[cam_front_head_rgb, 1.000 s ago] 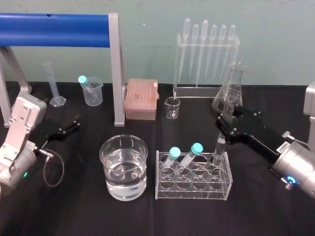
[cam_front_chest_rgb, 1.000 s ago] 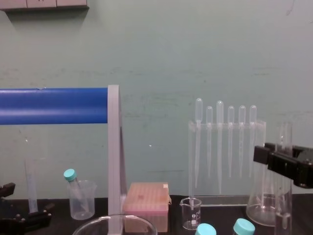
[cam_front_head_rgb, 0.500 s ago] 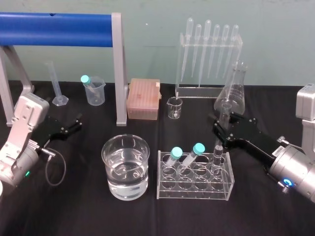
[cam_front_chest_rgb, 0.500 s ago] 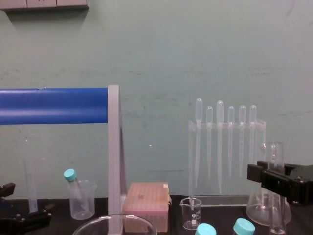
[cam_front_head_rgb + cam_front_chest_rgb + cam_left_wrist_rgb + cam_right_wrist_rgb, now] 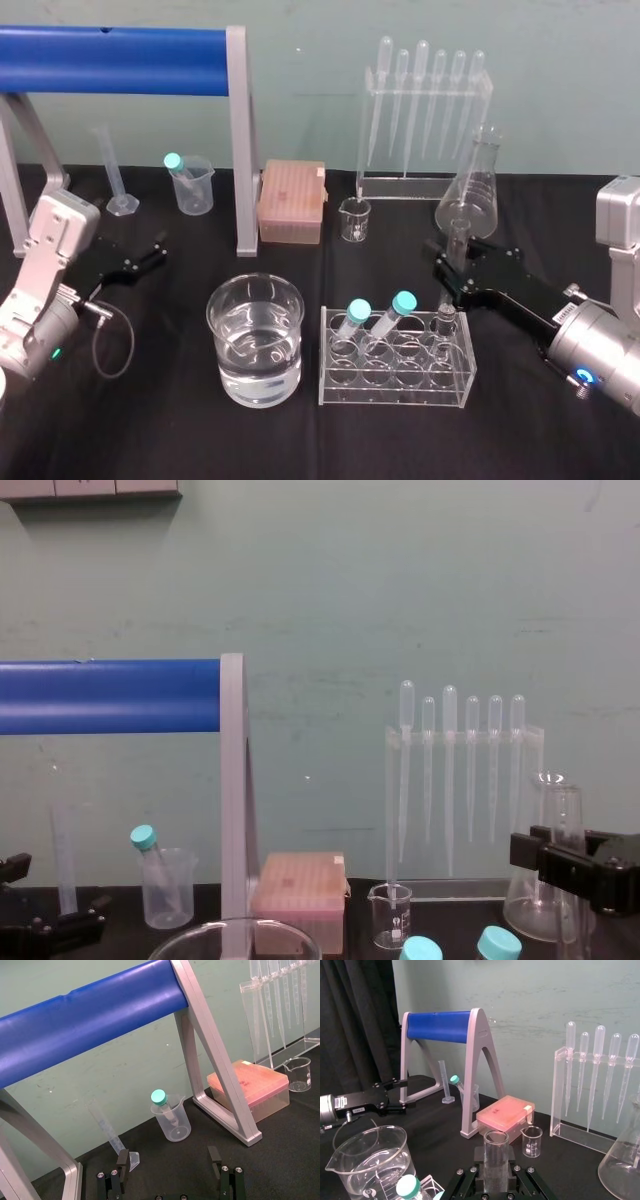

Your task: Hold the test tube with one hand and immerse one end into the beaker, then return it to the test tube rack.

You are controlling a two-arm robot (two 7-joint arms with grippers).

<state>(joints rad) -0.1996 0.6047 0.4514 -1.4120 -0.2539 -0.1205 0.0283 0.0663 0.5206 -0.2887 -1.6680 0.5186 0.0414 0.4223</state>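
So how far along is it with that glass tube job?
Nearly finished, it seems. The test tube stands upright with its lower end in a back right slot of the rack, so the dip in the beaker is probably done, though I can't confirm that. The right gripper is clamped on the tube. Left to do: let go and pull away. The left gripper sits open, off to the left.

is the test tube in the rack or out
In. The test tube stands upright, its lower end inside a back right hole of the rack, with the right end effector shut on it.
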